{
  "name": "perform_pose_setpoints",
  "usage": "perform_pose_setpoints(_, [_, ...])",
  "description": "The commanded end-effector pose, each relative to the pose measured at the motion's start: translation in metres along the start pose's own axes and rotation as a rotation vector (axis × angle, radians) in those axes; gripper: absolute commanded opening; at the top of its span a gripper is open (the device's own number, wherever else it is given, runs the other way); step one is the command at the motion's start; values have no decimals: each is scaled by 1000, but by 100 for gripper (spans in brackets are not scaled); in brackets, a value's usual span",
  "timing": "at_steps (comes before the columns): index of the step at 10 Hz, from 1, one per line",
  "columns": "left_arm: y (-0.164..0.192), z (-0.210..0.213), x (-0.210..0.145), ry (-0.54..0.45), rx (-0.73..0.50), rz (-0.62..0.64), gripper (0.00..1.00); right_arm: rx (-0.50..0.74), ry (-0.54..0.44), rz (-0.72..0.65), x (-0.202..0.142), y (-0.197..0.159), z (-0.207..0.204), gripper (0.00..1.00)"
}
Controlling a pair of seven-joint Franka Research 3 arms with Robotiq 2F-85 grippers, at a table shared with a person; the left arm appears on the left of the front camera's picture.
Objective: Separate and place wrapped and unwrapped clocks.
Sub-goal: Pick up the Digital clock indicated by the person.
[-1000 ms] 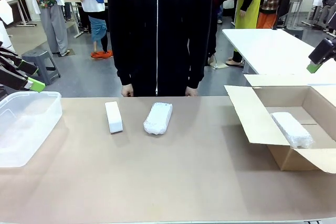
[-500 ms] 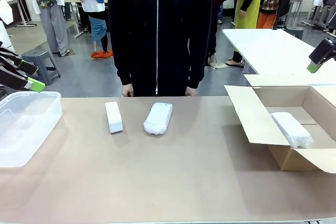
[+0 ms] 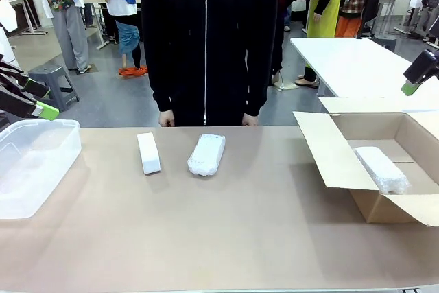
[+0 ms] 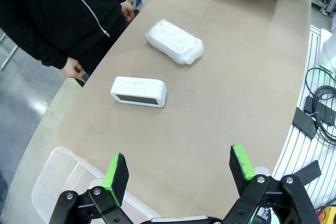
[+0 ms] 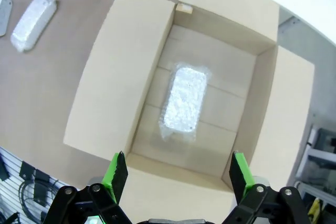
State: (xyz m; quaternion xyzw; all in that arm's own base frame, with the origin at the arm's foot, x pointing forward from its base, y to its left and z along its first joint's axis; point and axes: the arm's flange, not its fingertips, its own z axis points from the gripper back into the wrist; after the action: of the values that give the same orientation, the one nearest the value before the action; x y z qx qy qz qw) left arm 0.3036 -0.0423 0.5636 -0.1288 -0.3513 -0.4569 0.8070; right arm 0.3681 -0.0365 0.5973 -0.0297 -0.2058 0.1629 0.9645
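A plain white unwrapped clock (image 3: 148, 153) (image 4: 138, 91) lies on the table near the far edge. Just right of it rests a bubble-wrapped clock (image 3: 206, 154) (image 4: 175, 42) (image 5: 33, 16). Another wrapped clock (image 3: 381, 169) (image 5: 184, 103) lies inside the open cardboard box (image 3: 405, 128) (image 5: 131, 56) at the right. My left gripper (image 4: 179, 173) hangs open and empty, high over the left side of the table above the clear tub (image 3: 34, 162) (image 4: 60, 182). Above the box, my right gripper (image 5: 177, 174) is open with nothing between its fingers; one green pad (image 3: 410, 88) peeks in at the right edge.
A person in a black zipped jacket (image 3: 206, 39) stands at the far edge, hands (image 3: 165, 120) resting at the rim. The box flap (image 3: 322, 149) leans out over the table. Cables (image 4: 320, 98) run along the near edge. Bare tabletop (image 3: 226, 231) spreads across the middle and front.
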Motion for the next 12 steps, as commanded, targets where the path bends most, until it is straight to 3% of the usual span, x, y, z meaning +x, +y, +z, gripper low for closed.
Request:
perform_pose_setpoints(1, [0, -1, -1, -10, -14, -2, 100, -7, 0, -1, 0, -1, 1, 100])
perform_pose_setpoints(2, [0, -1, -1, -10, -14, -2, 100, 0, 0, 0, 0, 0, 0, 100])
perform_pose_setpoints(3, [0, -1, -1, -10, -14, -2, 100, 85, -109, 229, 10, 30, 3, 100])
perform_pose_setpoints(5, [0, -1, -1, -10, -14, -2, 100, 189, -191, 596, 29, 79, 0, 100])
perform_pose_setpoints(6, [0, -1, -1, -10, -14, -2, 100, 237, -254, 696, 32, 97, -1, 100])
perform_pose_setpoints(9, [0, -1, -1, -10, -14, -2, 100, 314, -485, 773, 25, 142, -18, 100])
perform_pose_setpoints(12, [0, -1, -1, -10, -14, -2, 100, 382, -594, 847, 12, 164, -17, 100])
